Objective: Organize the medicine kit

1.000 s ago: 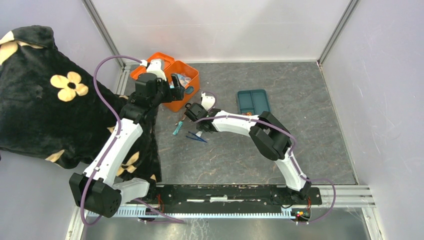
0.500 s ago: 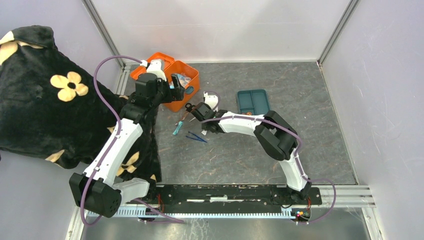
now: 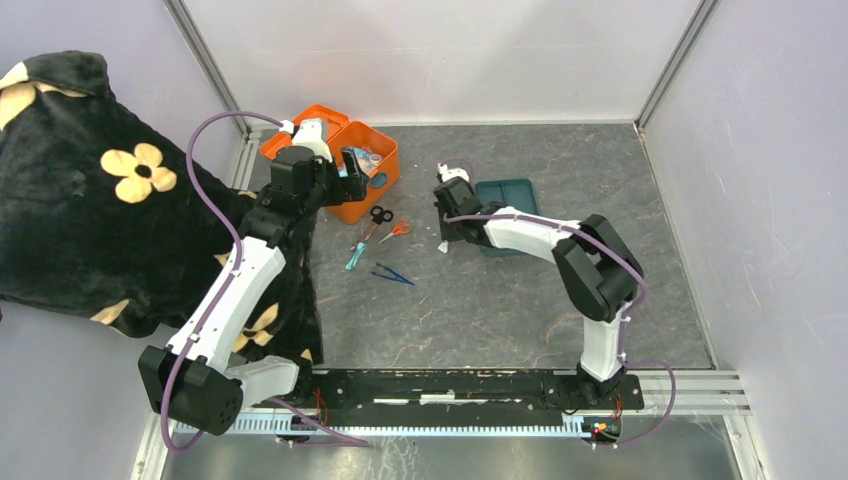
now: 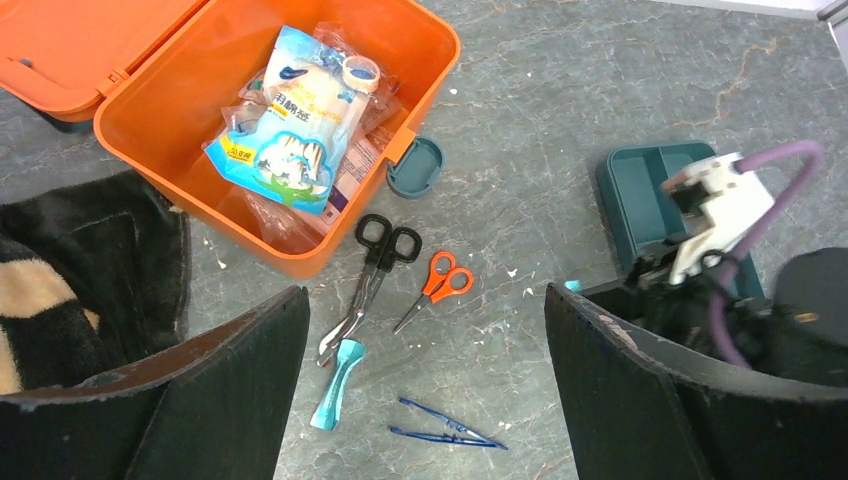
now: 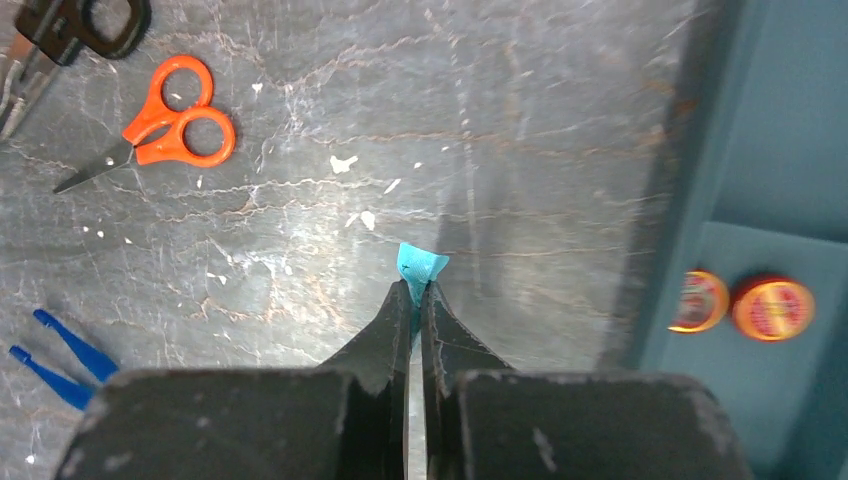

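1. The right claw [image 5: 415, 300] is pinching a small teal scrap [image 5: 421, 264], fingers pressed tight together on it, just above the grey worktop [image 3: 500, 300].
2. It is hovering just beside the teal tray [image 5: 790, 120], where two little round orange tins [image 5: 735, 304] are sitting side by side.
3. The left claw [image 4: 424, 292] is hanging with its fingers spread wide apart, gripping nothing.
4. The medicine kit [image 4: 200, 200] is sitting at the far left of the worktop, lid lying open, packets [image 4: 290, 120] filling it.
5. Black scissors [image 4: 375, 270], orange scissors [image 4: 440, 285], a teal tool [image 4: 335, 385] and blue tweezers [image 4: 445, 432] are lying loose just in front of the kit.
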